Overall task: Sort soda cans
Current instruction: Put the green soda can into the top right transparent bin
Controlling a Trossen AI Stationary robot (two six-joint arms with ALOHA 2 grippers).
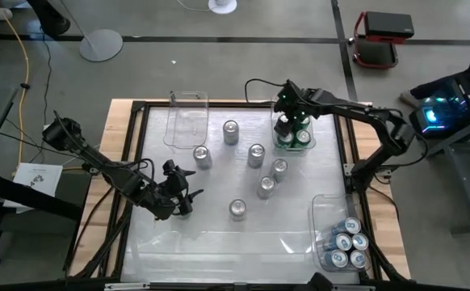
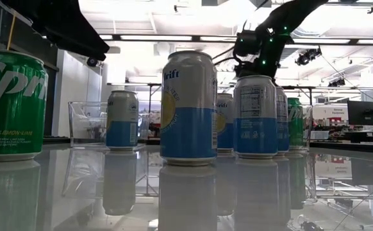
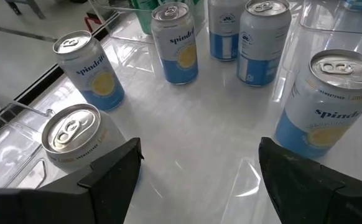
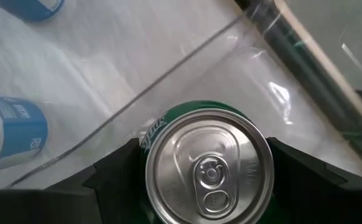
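High view: the right gripper (image 1: 284,118) hangs over the clear bin (image 1: 306,146) of green cans (image 1: 303,137) at the table's far side, seemingly to drop off a can; six loose blue cans (image 1: 256,154) stand mid-table, more in the near-right bin (image 1: 322,212). Left gripper (image 1: 188,192) waits by them. Right wrist view: fingers straddle a green Sprite can (image 4: 209,167), jaws wide; whether it is gripped or freed is unclear. Left wrist view: fingers spread, empty, facing Spindrift cans (image 3: 179,42).

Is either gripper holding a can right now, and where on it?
Left gripper holds nothing. Right gripper straddles a green Sprite can in the bin, fingers either side just below its top; whether they grip it cannot be told.
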